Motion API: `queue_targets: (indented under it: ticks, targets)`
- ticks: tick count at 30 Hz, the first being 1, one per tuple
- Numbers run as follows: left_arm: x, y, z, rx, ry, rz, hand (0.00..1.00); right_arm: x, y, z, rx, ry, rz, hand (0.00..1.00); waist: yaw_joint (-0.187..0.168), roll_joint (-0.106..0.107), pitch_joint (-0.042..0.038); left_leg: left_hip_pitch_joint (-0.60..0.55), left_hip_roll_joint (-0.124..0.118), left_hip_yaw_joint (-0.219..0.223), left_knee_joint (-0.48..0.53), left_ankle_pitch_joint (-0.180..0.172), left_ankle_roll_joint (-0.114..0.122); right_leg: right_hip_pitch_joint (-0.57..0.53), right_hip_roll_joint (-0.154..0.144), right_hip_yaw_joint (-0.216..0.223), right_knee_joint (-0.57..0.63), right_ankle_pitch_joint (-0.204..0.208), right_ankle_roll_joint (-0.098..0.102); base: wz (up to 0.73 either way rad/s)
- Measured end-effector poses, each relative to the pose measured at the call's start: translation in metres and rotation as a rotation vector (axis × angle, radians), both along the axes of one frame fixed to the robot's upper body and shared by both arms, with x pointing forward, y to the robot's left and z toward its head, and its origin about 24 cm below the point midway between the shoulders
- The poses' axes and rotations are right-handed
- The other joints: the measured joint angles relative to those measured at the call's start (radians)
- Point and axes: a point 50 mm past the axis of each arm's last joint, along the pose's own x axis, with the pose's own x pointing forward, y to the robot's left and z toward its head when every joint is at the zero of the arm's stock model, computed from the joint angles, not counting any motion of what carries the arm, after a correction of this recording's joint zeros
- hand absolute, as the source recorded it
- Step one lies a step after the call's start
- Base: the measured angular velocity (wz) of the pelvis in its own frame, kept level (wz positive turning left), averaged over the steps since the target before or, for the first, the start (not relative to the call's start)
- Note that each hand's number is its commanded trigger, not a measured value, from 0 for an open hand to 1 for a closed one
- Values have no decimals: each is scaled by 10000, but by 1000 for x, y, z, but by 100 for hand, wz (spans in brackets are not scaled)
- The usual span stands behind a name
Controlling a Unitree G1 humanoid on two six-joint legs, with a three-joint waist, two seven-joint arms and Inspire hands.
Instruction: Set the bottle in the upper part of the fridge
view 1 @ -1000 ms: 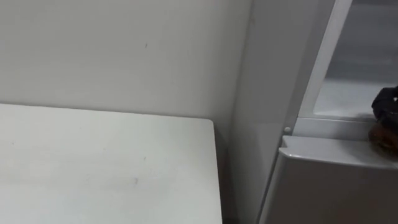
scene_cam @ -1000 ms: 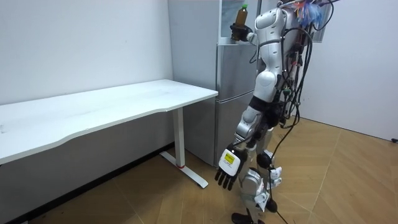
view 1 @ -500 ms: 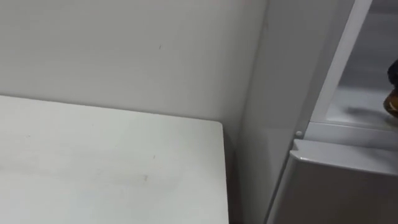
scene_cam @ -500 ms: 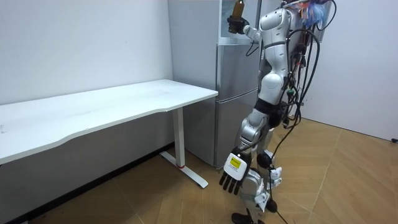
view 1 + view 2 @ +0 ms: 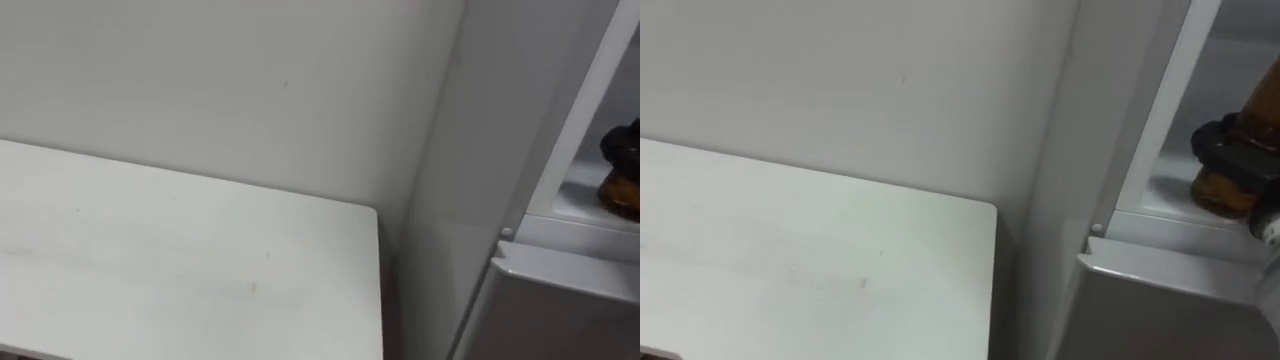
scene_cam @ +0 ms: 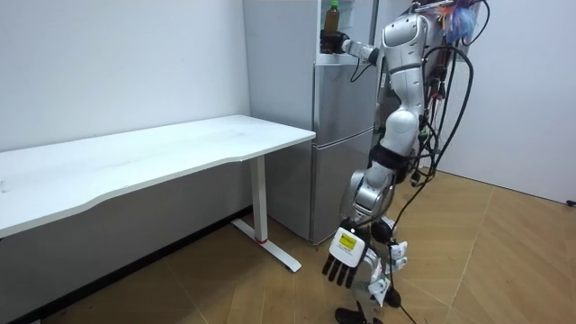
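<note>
An amber bottle (image 5: 1218, 190) with a green cap (image 6: 332, 5) stands upright inside the open upper fridge compartment (image 5: 1175, 205). Its base is at the compartment's white floor, and I cannot tell whether it touches. My right hand (image 5: 1236, 150) is shut on the bottle's lower body, with dark fingers wrapped round it. The same hand (image 5: 622, 148) and bottle (image 5: 622, 192) sit at the left eye view's right edge. In the room view my right arm reaches up to the fridge (image 6: 342, 135). My left hand (image 6: 345, 258) hangs open beside my leg.
A white desk (image 6: 162, 153) stands against the wall on the room view's left, its corner (image 5: 340, 250) close to the fridge's side. The lower fridge door (image 5: 1160, 310) is closed beneath the open compartment. Wooden floor (image 6: 486, 261) lies behind me.
My right hand has carried the bottle further into the upper compartment, toward the room view's left. My left hand has moved slightly sideways. The eye views have shifted with my head.
</note>
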Motion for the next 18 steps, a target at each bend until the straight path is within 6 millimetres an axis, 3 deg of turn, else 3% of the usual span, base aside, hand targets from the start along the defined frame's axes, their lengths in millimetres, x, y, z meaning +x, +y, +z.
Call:
queue_targets:
  ticks: [2,11,17,18]
  targets:
    - [-5,0,0,2,111,63,0,0,0,0,-38,-19,168,100,115,39,0,-9,-3,-113,18,2,-3,28,-15,-278,-1,0,0,9]
    - [-31,2,3,94,417,1122,0,-1,-14,-6,-390,576,-227,100,693,121,-18,107,-35,-301,10,13,-18,321,-6,-461,-160,0,0,6]
    - [-50,4,6,151,881,1582,0,-2,-18,-8,-291,604,-802,100,796,138,-6,-5,-74,-526,99,19,-29,409,3,-642,-297,0,-1,10]
    - [-51,4,6,169,900,1616,0,-3,-18,-7,-278,579,-895,96,818,151,-3,-27,-73,-547,125,19,-29,403,5,-653,-297,1,-1,14]
